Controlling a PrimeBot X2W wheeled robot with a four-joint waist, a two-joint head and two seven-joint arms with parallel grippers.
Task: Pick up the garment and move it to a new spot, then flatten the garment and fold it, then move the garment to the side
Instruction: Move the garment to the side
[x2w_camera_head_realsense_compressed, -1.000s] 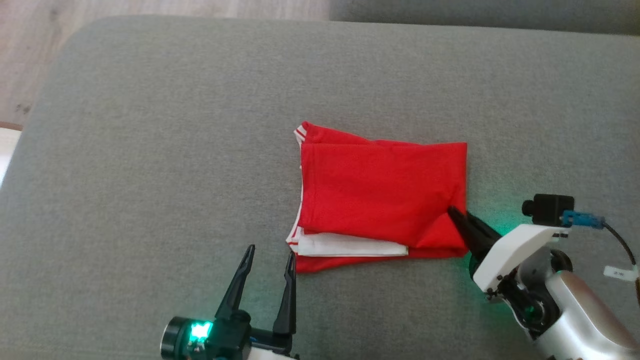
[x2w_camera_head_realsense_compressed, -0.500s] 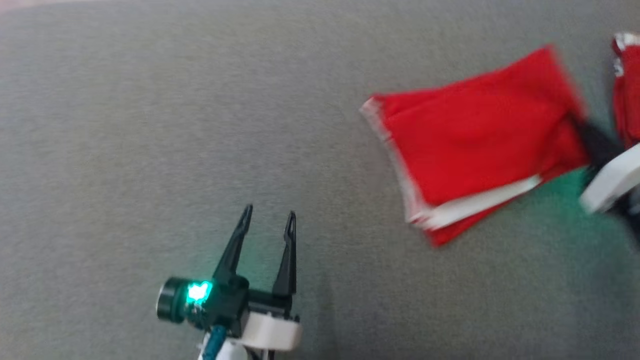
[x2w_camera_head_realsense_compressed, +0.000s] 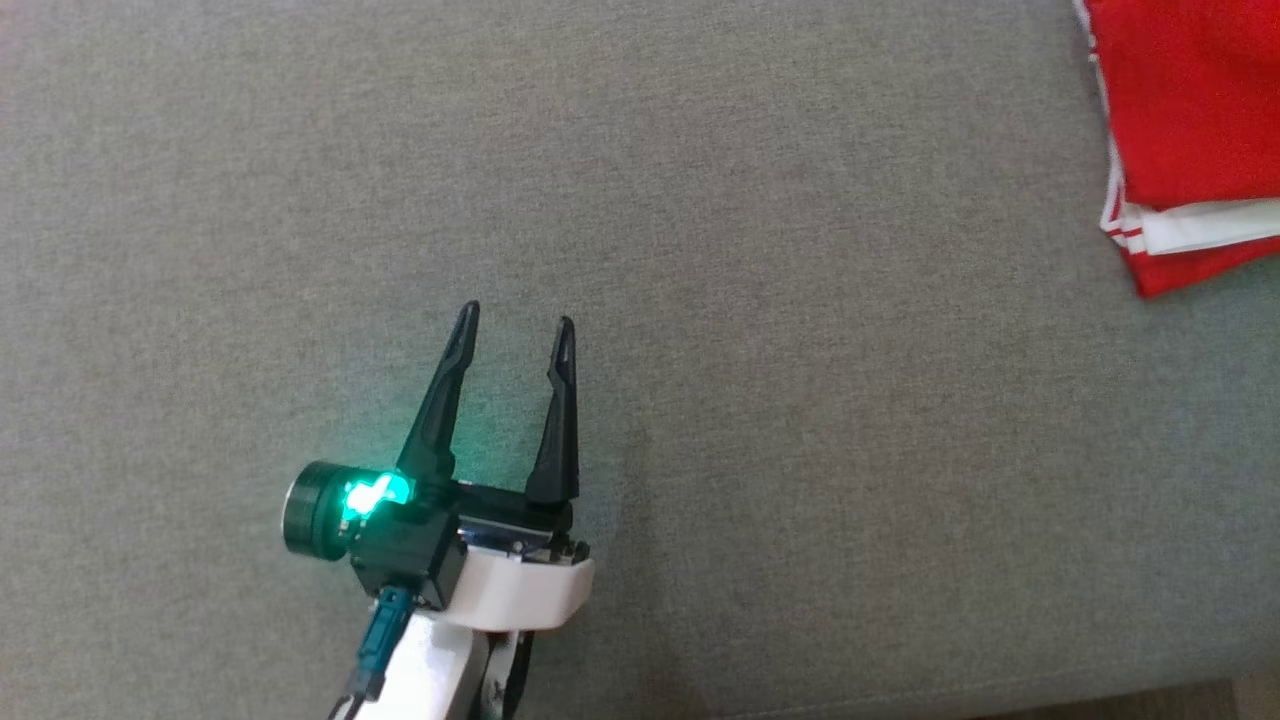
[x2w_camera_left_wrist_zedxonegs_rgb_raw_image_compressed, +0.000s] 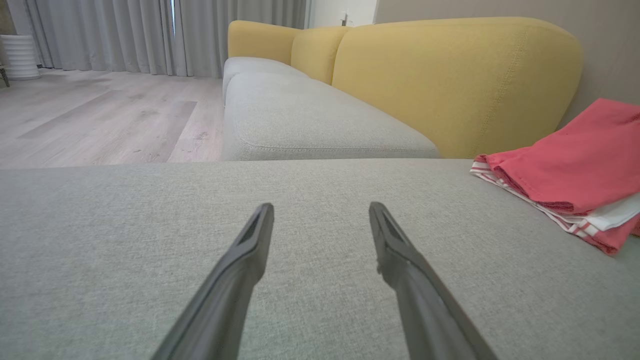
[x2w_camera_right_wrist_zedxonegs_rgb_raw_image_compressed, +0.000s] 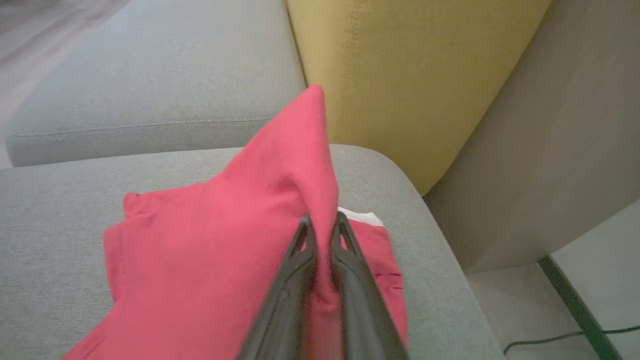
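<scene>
Since a second ago the whole head view has swung, so we take it that the camera turned. The red garment, then in the middle of that view, now sits cut off at its upper right corner, well apart from the left gripper. The right gripper's fingers were then nearly closed at the garment's near right corner. Now, in the right wrist view, the right gripper is pinched narrow on a fold of the red cloth, and that fold rises into a peak above the fingertips while the rest lies on the grey cushion. The left gripper stands wide and holds nothing, hovering low over bare grey fabric. The garment stays folded. Its white-striped edge faces the head view's left, toward the left gripper, and a white layer shows between the red ones at the near edge. We cannot tell its long axis for sure, because the frame crops it. In the left wrist view the garment lies at the right, close to the yellow backrest, and the right wrist view puts it near the cushion's rounded end.
</scene>
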